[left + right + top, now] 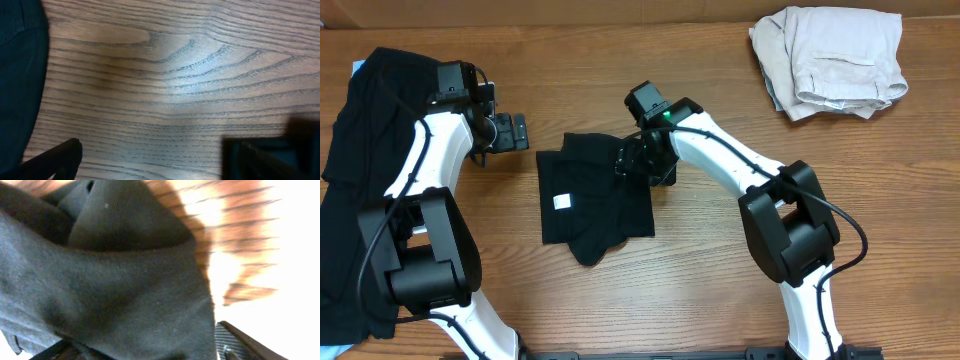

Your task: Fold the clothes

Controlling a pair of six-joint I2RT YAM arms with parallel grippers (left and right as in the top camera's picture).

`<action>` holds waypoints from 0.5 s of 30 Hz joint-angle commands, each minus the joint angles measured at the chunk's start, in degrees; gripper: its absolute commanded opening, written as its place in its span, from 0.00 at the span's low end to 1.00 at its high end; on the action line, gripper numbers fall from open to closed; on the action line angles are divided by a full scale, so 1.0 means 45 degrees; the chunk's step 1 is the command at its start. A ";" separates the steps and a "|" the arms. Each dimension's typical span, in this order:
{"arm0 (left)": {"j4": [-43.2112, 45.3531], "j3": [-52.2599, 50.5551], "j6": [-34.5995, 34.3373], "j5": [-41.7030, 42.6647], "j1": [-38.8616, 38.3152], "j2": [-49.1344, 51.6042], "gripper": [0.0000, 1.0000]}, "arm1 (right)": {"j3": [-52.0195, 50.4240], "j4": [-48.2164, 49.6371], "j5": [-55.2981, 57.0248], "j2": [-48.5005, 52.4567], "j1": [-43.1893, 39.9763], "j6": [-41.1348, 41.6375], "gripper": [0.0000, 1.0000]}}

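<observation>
The black T-shirt (595, 200) lies folded into a rough square at the table's middle, its small white label (561, 201) facing up. My right gripper (645, 160) sits low over the shirt's upper right corner. In the right wrist view the black fabric (115, 295) fills the space between the wide-apart jaws of the right gripper (145, 345), and the ribbed pad (235, 342) stands just beside the cloth edge. My left gripper (510, 132) hovers open over bare wood to the left of the shirt. The left gripper (160, 160) has nothing between its fingers.
A heap of more black clothes (360, 150) covers the table's left side and shows as black clothes (20, 75) at the left edge of the left wrist view. A crumpled white garment (830, 60) lies at the back right.
</observation>
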 commanded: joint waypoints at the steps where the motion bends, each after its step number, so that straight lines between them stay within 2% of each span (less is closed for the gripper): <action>1: 0.0034 -0.0063 -0.0087 -0.0044 -0.0005 0.0024 1.00 | -0.0078 -0.0029 -0.0019 0.0121 -0.0233 -0.0301 0.65; 5: 0.0034 -0.0063 -0.0087 -0.0039 -0.0005 0.0024 1.00 | -0.0078 0.0073 -0.0010 0.0146 0.0000 -0.0306 0.30; 8: 0.0029 -0.0063 -0.0087 -0.0039 -0.0005 0.0024 1.00 | -0.0073 0.0131 0.0044 0.0146 0.0092 -0.0306 0.07; 9: 0.0029 -0.0063 -0.0087 -0.0044 -0.0005 0.0024 1.00 | -0.0073 0.0107 0.0097 0.0146 0.0092 -0.0301 0.04; 15: 0.0029 -0.0063 -0.0087 -0.0044 -0.0005 0.0024 1.00 | 0.0117 -0.0627 0.0335 0.0141 -0.0908 -0.0699 0.04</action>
